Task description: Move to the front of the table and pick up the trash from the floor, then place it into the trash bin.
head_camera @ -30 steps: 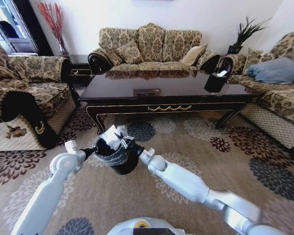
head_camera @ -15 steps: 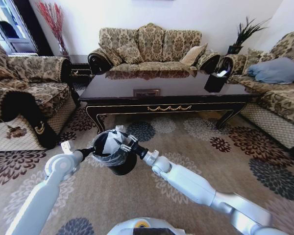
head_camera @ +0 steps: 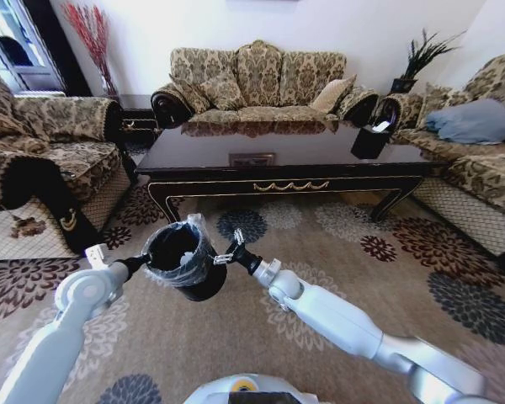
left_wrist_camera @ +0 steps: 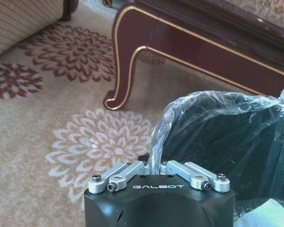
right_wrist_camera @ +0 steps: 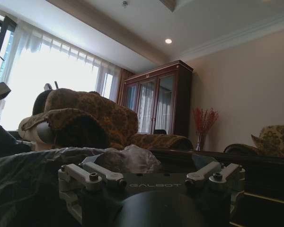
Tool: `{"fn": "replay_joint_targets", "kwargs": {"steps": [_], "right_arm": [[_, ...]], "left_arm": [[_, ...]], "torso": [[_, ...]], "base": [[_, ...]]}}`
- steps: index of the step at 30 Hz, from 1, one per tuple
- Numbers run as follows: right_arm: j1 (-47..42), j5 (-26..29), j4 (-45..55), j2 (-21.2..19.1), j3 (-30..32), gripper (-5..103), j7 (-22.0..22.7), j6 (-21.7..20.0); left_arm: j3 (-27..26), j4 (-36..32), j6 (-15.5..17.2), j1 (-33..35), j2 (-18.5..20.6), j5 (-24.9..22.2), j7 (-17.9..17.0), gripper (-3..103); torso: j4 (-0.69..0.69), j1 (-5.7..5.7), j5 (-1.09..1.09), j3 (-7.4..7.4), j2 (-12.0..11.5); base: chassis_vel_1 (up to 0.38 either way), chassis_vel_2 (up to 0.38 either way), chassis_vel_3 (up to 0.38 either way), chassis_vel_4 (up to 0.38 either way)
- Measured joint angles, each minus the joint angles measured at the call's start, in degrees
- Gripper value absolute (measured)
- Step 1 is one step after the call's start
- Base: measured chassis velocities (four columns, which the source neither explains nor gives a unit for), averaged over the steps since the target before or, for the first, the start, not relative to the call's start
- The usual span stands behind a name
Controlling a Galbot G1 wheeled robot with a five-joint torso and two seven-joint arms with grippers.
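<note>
**Left jaws pinched on the bin's rim, right jaws spread beside it**

Our left jaws (left_wrist_camera: 154, 176) are closed down on the rim of the trash bin (head_camera: 179, 261), with the liner bag (left_wrist_camera: 189, 106) bunched between them, and they hold the bin up off the floral carpet (head_camera: 337, 236). Our right jaws (head_camera: 225, 252) stand spread apart and hold nothing; they sit just beside the bin's rim on its right side. In the right wrist view the crumpled plastic of the liner lies close in front of those parted links (right_wrist_camera: 151, 182). The bin hangs in front of us, between our two arms, and its black mouth faces up. The coffee table (head_camera: 286, 156), dark and glossy with gold trim on its apron, stands beyond the bin, well apart from it. One curved leg (left_wrist_camera: 125, 66) of the coffee table shows near the bin in the left wrist view. A black angular container (head_camera: 370, 139) rests on the coffee table's far right end
</note>
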Motion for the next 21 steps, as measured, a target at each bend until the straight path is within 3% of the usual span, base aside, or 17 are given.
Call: {"fn": "replay_joint_targets", "kwargs": {"steps": [5,8,10,11,13,15,16,20,21], "right_arm": [[-1.53,0.49,-1.21,-1.06,2.43,100,3.22,-1.55],[-2.81,0.7,-1.3,-2.22,3.95,100,5.83,-3.88],[-4.55,1.42,0.39,-3.49,4.94,100,10.65,-8.16],[-4.55,1.42,0.39,-3.49,4.94,100,10.65,-8.16],[-6.11,2.4,1.82,-4.26,5.38,100,14.72,-11.26],[-9.3,5.5,4.09,-5.52,6.31,100,21.57,-15.93],[-9.3,5.5,4.09,-5.52,6.31,100,21.57,-15.93],[-13.09,12.78,5.3,-6.52,7.26,100,31.83,-21.49],[-13.09,12.78,5.3,-6.52,7.26,100,31.83,-21.49]], "left_arm": [[-3.82,-2.89,-0.01,3.17,-0.85,-1.14,-1.16,5],[-6.79,-5.72,-0.02,6.4,-1.4,-2.67,-4.04,5],[-9.13,-8.01,-0.02,9.32,-1.36,-3.81,-6.29,5],[-9.13,-8.01,-0.02,9.32,-1.36,-3.81,-6.29,5],[-10.09,-8.85,-0.01,10.26,-1.08,-4.67,-7.5,5],[-10.86,-9.85,-0.02,10.52,-0.01,-6.71,-9.32,5],[-10.86,-9.85,-0.02,10.52,-0.01,-6.71,-9.32,5],[-12.11,-10.94,-0.02,10.89,1.85,-8.57,-9.82,5],[-12.11,-10.94,-0.02,10.89,1.85,-8.57,-9.82,5]], "torso": [[0.0,0.0,0.0,0.0,0.01],[0.0,0.0,0.0,0.0,0.01],[0.01,0.0,0.01,0.0,0.01],[0.01,0.0,0.01,0.0,0.01],[0.02,0.0,0.0,-0.01,0.01],[0.0,0.0,0.01,-0.01,0.01],[0.0,0.0,0.01,-0.01,0.01],[-0.04,0.0,0.01,-0.01,0.01],[-0.04,0.0,0.01,-0.01,0.01]], "base": [[0.0,0.0,0.0,0.0],[0.0,0.0,0.0,0.0],[0.0,0.0,0.0,0.0],[0.0,0.0,0.0,0.0],[0.0,0.0,0.0,0.0],[0.0,0.0,0.0,0.0],[0.0,0.0,0.0,0.0],[0.0,0.0,0.0,0.0],[0.0,0.0,0.0,0.0]]}}
